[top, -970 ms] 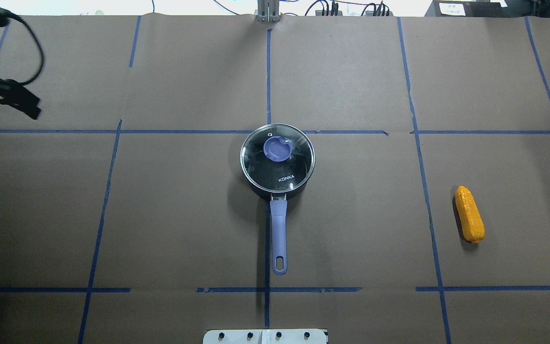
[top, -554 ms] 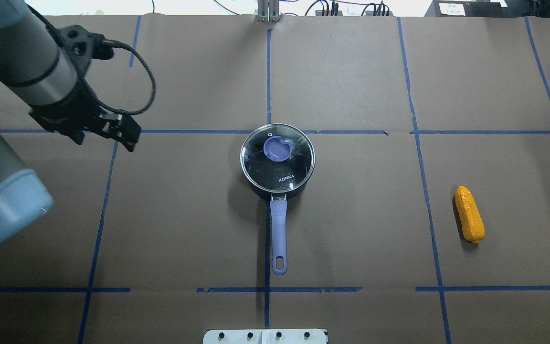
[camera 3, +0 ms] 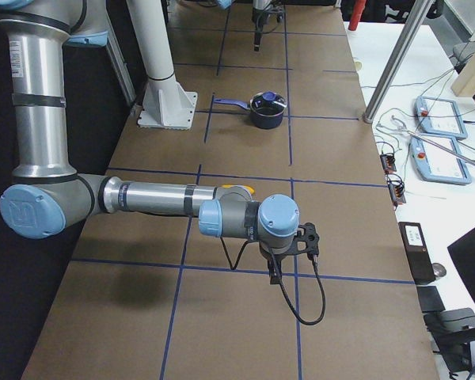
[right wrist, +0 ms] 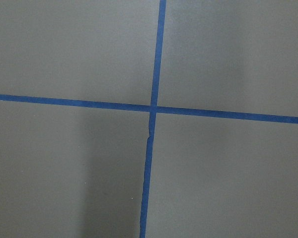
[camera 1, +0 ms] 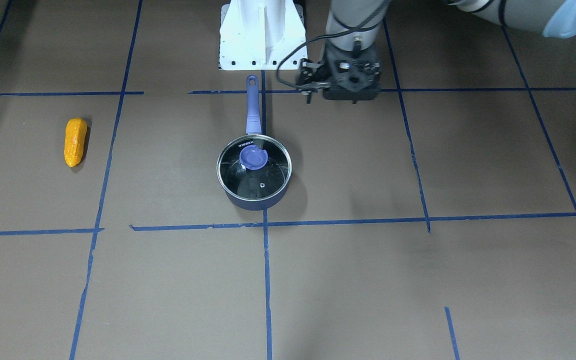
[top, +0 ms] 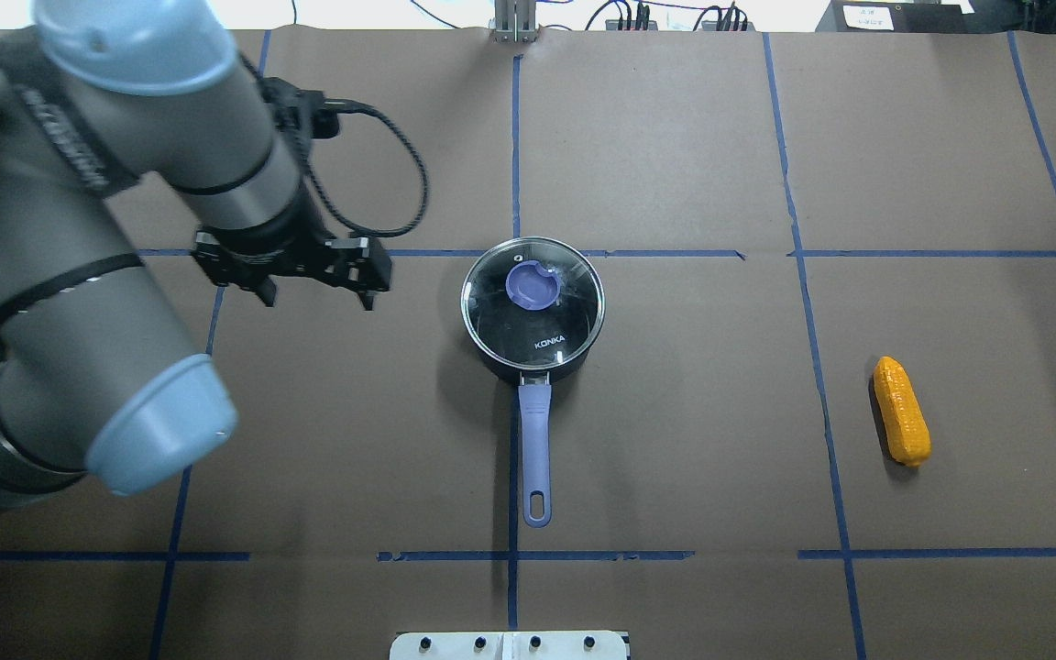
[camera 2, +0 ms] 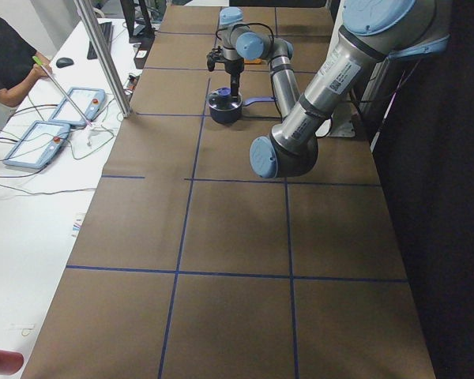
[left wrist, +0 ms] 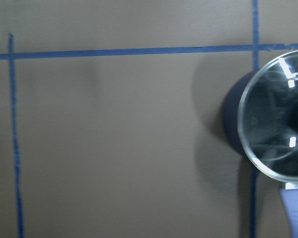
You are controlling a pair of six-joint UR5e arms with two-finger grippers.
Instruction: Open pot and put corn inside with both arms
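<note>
The dark-blue pot [top: 574, 362] stands at the table's middle with its glass lid [top: 542, 325] on; the purple knob [top: 533, 284] is on top and the lavender handle [top: 535, 440] points toward the robot's base. The pot also shows in the front view [camera 1: 254, 200] and at the right edge of the left wrist view [left wrist: 231, 124]. The corn [top: 901, 411] lies far right, alone. My left gripper [top: 317, 289] points down to the left of the pot, apart from it, fingers spread and empty. My right gripper [camera 3: 271, 273] shows only in the right side view; it is empty, but I cannot tell whether it is open or closed.
Brown paper with blue tape lines covers the table [top: 675, 137]. The white base mount [camera 1: 262, 35] stands in front of the pot's handle. The right wrist view shows only a tape cross [right wrist: 151, 108]. Cables and control boxes [camera 3: 439, 119] lie beyond the far edge.
My left arm has swung in from the table's left edge toward the pot. The pot, its lid and the corn have not moved.
</note>
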